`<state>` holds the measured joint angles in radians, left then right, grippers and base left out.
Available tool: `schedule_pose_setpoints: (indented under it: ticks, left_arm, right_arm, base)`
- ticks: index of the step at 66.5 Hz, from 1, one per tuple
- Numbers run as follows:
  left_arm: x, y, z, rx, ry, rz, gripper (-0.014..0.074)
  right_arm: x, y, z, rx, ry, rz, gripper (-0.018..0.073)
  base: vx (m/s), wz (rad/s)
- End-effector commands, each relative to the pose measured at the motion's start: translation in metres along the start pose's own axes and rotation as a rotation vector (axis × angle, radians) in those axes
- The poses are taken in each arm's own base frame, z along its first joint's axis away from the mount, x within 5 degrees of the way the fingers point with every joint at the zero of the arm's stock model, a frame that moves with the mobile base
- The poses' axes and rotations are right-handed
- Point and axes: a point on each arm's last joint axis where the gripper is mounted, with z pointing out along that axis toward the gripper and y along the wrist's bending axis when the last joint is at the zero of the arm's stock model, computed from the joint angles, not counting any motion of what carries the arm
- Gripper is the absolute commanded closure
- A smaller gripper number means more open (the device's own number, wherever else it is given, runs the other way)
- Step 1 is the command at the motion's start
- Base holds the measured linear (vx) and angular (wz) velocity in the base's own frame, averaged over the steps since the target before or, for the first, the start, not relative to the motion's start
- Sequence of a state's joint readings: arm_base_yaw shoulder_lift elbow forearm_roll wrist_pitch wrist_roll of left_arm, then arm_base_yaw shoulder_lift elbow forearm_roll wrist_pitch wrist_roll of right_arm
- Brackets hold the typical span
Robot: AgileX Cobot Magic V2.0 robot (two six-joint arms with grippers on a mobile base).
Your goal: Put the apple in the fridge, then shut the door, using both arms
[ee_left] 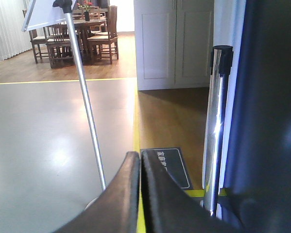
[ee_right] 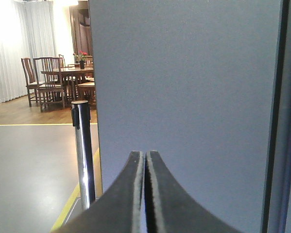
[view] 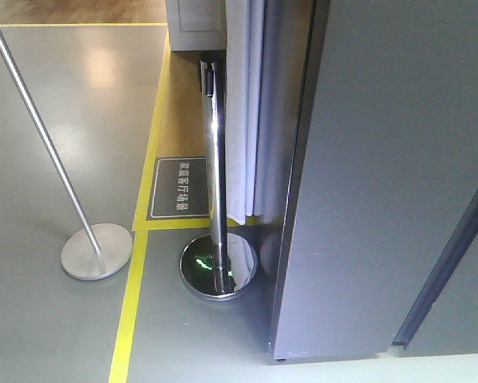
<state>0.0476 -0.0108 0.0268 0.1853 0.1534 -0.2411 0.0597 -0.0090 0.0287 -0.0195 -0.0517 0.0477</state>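
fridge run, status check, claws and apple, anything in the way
Left claw shut, empty. Right claw shut, empty. Apple not in view. Chrome stanchion post beside grey fridge.

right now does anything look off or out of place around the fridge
Nothing odd: the thin sign pole on the round base stands about upright, and the chrome stanchion beside the fridge stands upright. No spill or damage shows.

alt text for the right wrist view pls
The right gripper, its two black fingers pressed together with nothing between them, points at a flat grey fridge panel filling most of the frame. To the left stand a chrome stanchion post, a yellow floor line and a distant dining table with chairs.
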Motion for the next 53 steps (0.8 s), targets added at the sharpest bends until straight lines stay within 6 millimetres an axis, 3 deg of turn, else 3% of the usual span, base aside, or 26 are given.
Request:
schedule_pose_setpoints:
  ticks: [1, 53]
  left_arm:
    - [-0.0016, -0.0012, -0.0004, 0.016, -0.065, -0.007, 0.0604]
    - [-0.0013, -0.0011, -0.0004, 0.015, -0.062, -0.007, 0.0604]
  right_arm:
    - [-0.0045, 0.0003, -0.0007, -0.003, -0.076, -0.024, 0.0562]
    - [-0.0045, 0.0003, -0.0007, -0.003, -0.077, -0.025, 0.0562]
  base:
    - [0.0, 0.0]
    - [0.0, 0.0]
